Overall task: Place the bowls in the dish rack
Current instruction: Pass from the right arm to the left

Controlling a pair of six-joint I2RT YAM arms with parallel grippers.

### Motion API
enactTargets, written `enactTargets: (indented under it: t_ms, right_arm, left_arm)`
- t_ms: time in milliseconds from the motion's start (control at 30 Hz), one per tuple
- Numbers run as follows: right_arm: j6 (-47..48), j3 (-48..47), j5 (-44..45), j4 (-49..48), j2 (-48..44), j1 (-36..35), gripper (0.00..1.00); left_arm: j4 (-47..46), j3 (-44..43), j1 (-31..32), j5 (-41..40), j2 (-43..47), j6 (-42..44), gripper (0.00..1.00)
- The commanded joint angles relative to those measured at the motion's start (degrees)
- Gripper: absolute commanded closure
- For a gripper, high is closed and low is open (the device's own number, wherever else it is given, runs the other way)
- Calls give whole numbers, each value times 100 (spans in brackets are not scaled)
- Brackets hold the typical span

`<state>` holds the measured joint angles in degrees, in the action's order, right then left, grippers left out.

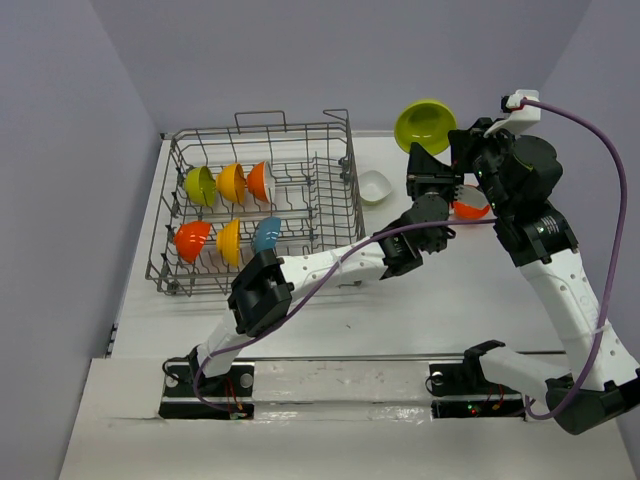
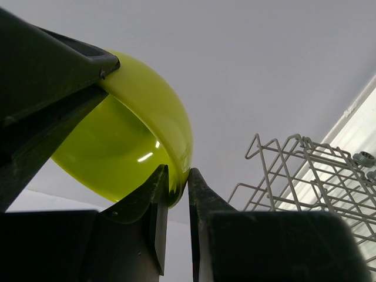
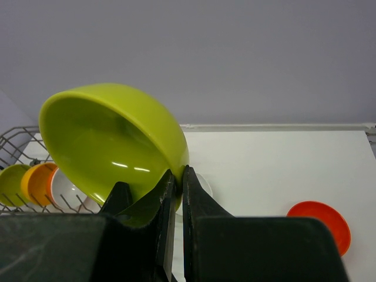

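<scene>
- Left wrist view: the left gripper (image 2: 174,191) pinches the lower rim of a lime green bowl (image 2: 117,147), one finger inside the bowl and one on its outer wall.
- In that view the bowl sits tilted above the fingers with its hollow facing left, and a black part presses against its upper rim; I cannot tell what that part is.
- Right wrist view: the right gripper (image 3: 178,188) is clamped on the rim of the same bowl, which rises up and to the left of its fingers.
- Top external view: the bowl is in the air at the far side of both grippers, well clear of the table (image 1: 400,310).
- The dish rack (image 1: 335,215) stands to the left of both grippers, apart from the bowl.
- Six racked bowls (image 1: 232,183) stand on edge in two rows at the rack's far-left end, well away from both hands.
- A white bowl (image 1: 375,187) rests on the table just left of the grippers, between them and the rack.
- A red-orange bowl (image 3: 320,226) lies on the table to the right of the right fingers.
</scene>
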<state>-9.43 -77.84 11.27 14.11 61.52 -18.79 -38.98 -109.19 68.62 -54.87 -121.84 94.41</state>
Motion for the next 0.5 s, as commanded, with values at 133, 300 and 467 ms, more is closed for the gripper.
enactTargets:
  t_ms: [133, 300, 467]
  right_arm:
    - [-103, -91, 130, -172, -254, 42, 99]
    - [-103, -64, 130, -172, -263, 42, 99]
    - [-111, -82, 139, -172, -281, 42, 99]
  left_arm:
    - [-839, -50, -217, -454, 644, -186, 100]
    - [-900, 20, -217, -472, 697, -178, 100]
    - [-980, 178, -235, -481, 767, -169, 100]
